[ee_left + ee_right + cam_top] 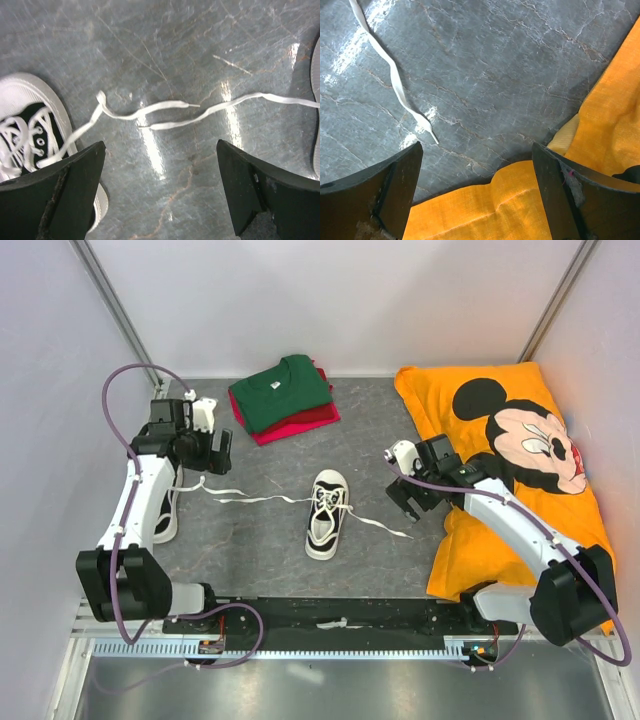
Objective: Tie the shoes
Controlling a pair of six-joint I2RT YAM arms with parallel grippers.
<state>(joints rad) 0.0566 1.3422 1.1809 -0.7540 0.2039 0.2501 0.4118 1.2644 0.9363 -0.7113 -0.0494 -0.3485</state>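
Leftmost shoe largely behind the left arm; cropped in the wrist view.

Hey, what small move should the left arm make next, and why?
Probably lower the open left gripper onto the loose lace lying flat just ahead of it. The lace trails untied from the nearby shoe, and the gripper holds nothing yet.

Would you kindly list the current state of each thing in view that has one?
middle shoe: upright, untied.
left shoe: upright, untied.
green shirt: folded, on top of the red shirt.
red shirt: folded, underneath.
left gripper: fingers open, empty.
right gripper: fingers open, empty.
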